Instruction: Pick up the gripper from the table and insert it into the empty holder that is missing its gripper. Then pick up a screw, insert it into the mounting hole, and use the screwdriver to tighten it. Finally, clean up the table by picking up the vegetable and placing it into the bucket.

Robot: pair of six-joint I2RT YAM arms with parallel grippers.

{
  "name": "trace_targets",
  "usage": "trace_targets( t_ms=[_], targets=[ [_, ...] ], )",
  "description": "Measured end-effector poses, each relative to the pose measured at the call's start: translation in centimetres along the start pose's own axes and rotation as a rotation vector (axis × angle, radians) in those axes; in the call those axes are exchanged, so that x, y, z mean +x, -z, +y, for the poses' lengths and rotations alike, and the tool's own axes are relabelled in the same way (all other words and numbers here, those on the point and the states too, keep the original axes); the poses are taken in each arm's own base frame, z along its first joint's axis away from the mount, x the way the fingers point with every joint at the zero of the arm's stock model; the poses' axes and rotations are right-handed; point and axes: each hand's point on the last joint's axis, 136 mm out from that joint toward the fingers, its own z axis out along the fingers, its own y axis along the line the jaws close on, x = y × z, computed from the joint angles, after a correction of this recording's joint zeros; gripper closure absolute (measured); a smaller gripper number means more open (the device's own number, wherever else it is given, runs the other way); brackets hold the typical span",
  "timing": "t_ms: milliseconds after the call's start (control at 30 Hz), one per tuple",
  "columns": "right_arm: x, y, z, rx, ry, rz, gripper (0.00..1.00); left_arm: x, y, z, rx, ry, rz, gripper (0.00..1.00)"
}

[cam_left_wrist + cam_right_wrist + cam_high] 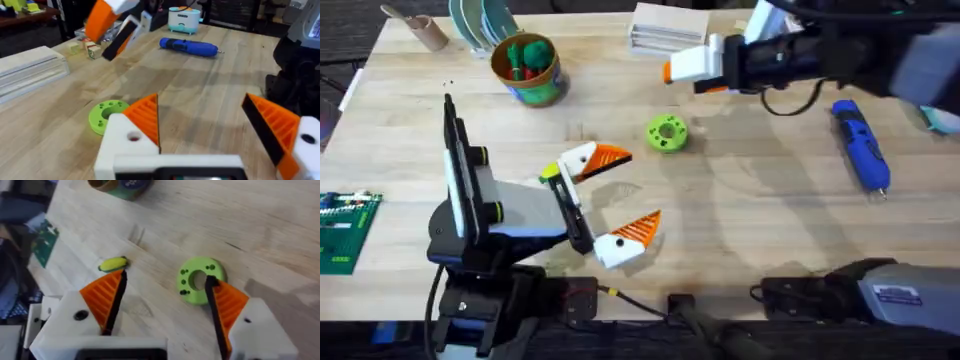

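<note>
The small yellow elongated toy vegetable (pixel 550 173) lay on the pale wooden table (pixel 740 220), left of centre, right beside the upper fingertip of the left gripper (pixel 620 196). In the right wrist view the vegetable (pixel 113 264) lay flat on the wood, its ends pointing at a slant across the run of the boards, apart from the flat green plastic disc with holes (pixel 199 278).

The blue pen-shaped powered screwdriver (pixel 861 145) lay flat on the right side of the table, its long axis running nearly away from the arms' bases and slightly slanted, its thin tip at the nearer end. In the left wrist view the screwdriver (pixel 189 47) lay well beyond the disc (pixel 106 115).

The small round bucket with a yellow-orange rim and green-blue patterned sides (pixel 526 68) stood upright at the far left of the table, with a round green toy (pixel 532 52) inside it.

The left gripper (pixel 210 125) hung low over the table with its white-mounted orange ribbed tips spread wide, nothing between them. A small dark hole (pixel 133 136) showed in the face of one white mount.

The right gripper (pixel 165 297) was also spread wide and held nothing; it was raised above the disc. In the overhead view the right gripper (pixel 670 70) reached across the far side of the table.
</note>
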Motion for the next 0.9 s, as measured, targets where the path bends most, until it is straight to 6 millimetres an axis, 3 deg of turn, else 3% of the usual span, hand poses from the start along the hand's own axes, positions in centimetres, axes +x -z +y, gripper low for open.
trace_targets(
  t_ms=[133,267,300,500,700,733,767,900],
  targets=[
    [1.3,1.7,-0.4,0.118,0.082,0.036,0.028,0.0,0.0,0.0,0.000,-0.001,0.000,0.008],
    [4.1,1.3,-0.1,0.168,0.164,0.142,0.027,0.0,0.0,0.0,0.000,-0.001,0.000,0.008],
    [5.3,0.4,0.2,0.167,0.224,0.193,0.026,0.0,0.0,0.0,0.000,-0.001,0.000,0.008],
    [7.7,-2.3,0.0,0.223,0.362,0.292,0.026,0.0,0.0,0.0,0.000,-0.001,0.000,0.007],
    [8.8,-4.9,-0.1,0.274,0.462,0.325,0.034,0.0,0.0,0.0,0.000,-0.001,0.000,0.007],
    [8.9,-5.4,-0.1,0.277,0.470,0.326,0.044,0.0,0.0,0.0,0.000,-0.001,0.000,0.007],
    [9.1,-6.4,-0.7,0.292,0.482,0.333,0.123,0.0,0.0,0.0,0.000,-0.001,0.000,0.007],
    [9.3,-7.0,-1.4,0.307,0.481,0.343,0.172,0.0,0.0,0.0,0.000,-0.001,0.000,0.007]
  ],
)
